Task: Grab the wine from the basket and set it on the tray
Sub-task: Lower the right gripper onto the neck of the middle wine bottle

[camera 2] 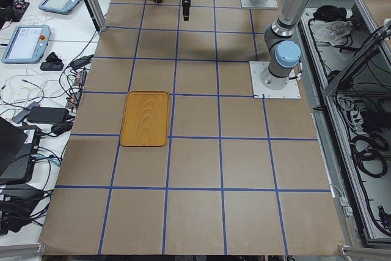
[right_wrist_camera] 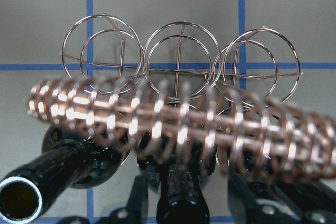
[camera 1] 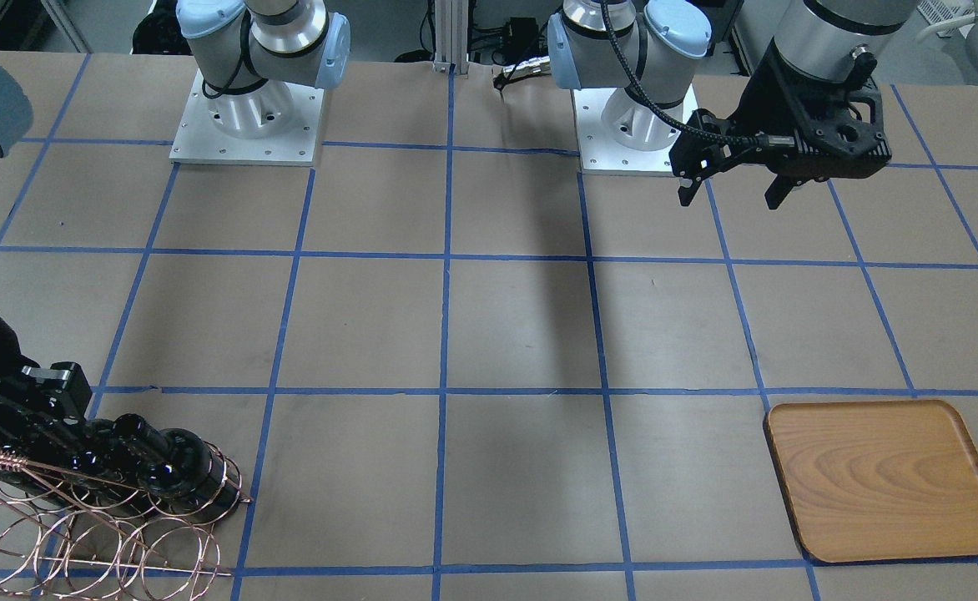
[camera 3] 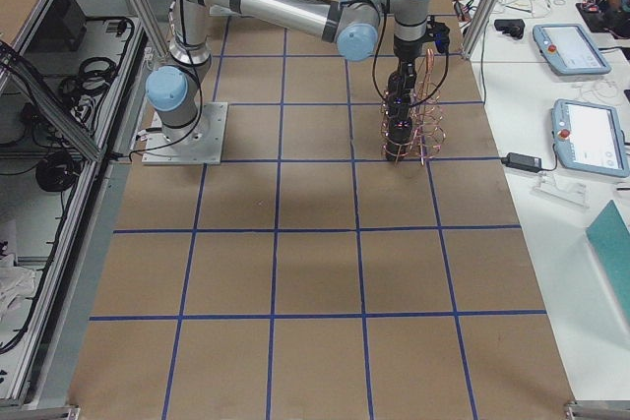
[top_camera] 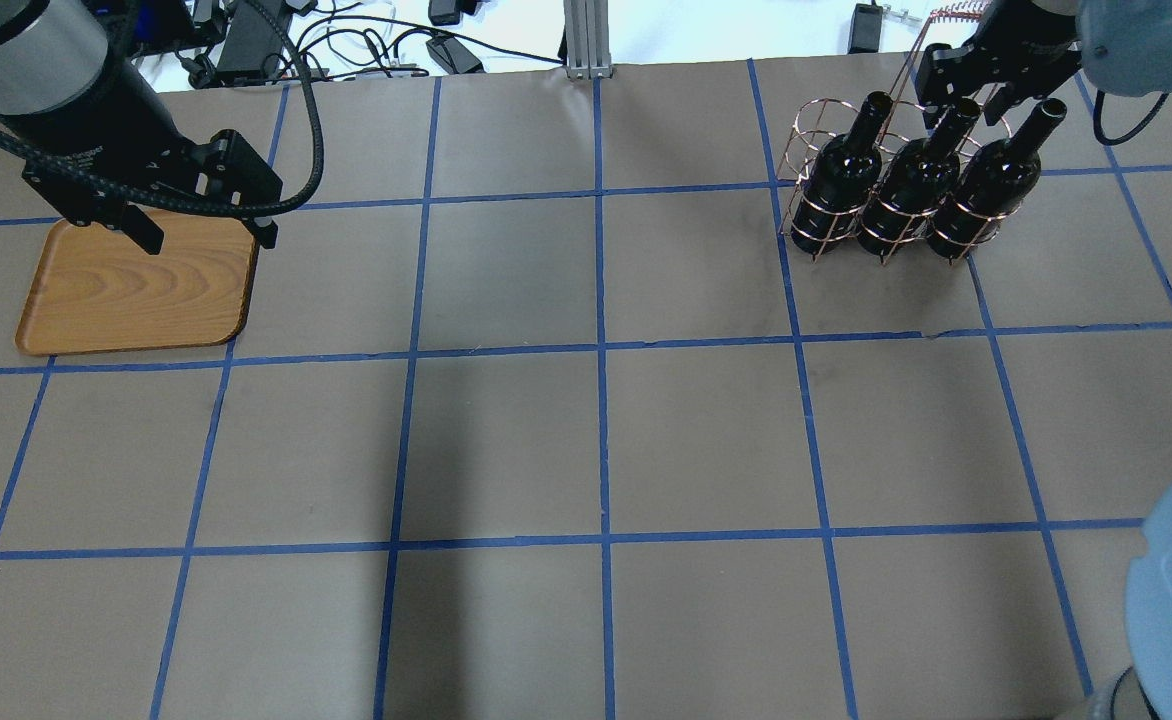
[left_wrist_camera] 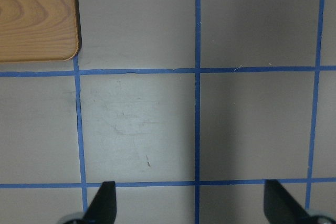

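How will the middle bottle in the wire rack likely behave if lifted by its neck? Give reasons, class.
The middle bottle is glossy dark glass, so its neck is probably slippery and it could break if dropped. Wire rings of the rack circle it closely, so it may snag and tug the thin rack along.

The wine (top_camera: 906,195) is glossy black, the basket (right_wrist_camera: 178,121) copper, the tray (top_camera: 136,290) grained light brown, the desk (top_camera: 696,440) tan with blue grid lines.
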